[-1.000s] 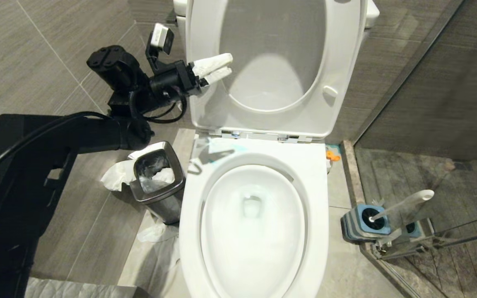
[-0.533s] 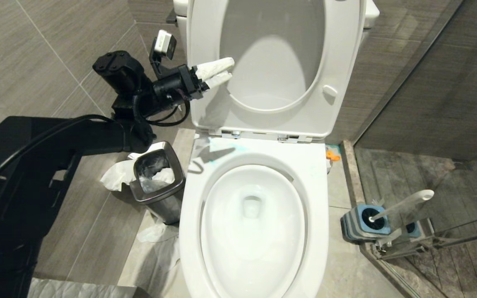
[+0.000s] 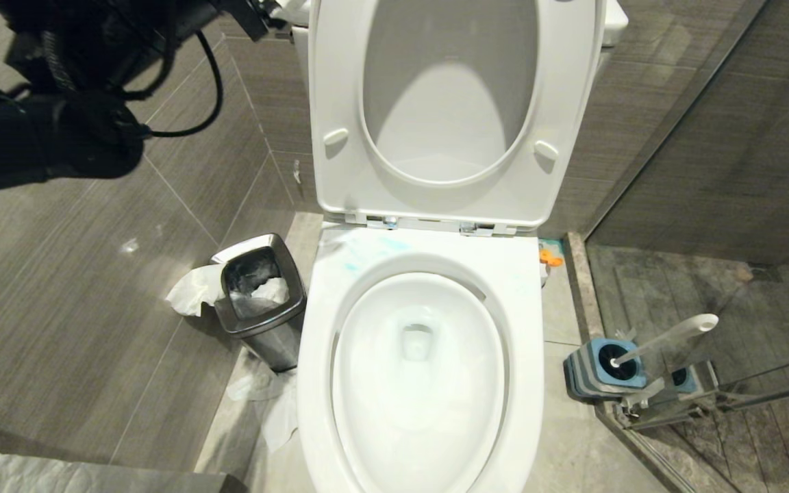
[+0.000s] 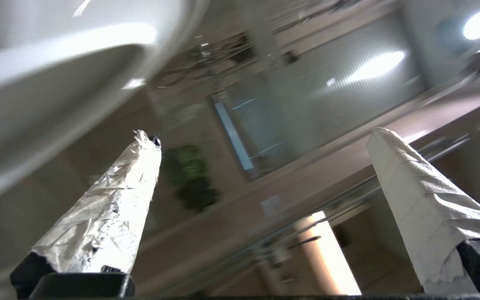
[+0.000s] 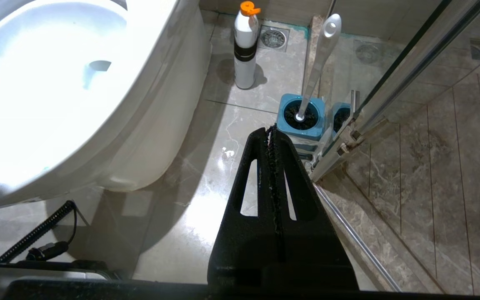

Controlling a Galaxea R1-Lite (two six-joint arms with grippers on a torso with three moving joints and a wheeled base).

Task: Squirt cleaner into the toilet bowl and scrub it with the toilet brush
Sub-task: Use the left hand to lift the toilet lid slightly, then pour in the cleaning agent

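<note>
Clearly the toilet brush (image 3: 668,338), lower right, looks light and stiff; grip its slim handle (image 5: 319,62) high. Left tool (image 4: 261,137) spread, empty; right tool (image 5: 271,135) pressed together.

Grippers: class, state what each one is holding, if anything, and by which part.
Nothing is held. The left gripper is open and empty; the right gripper is shut on nothing. The toilet brush stands in its holder.

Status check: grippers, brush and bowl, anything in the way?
Left gripper open, empty, raised by the lid. Right gripper shut, empty. White-handled toilet brush in its blue holder. White ceramic toilet bowl unobstructed, turquoise cleaner streaks on rim.
</note>
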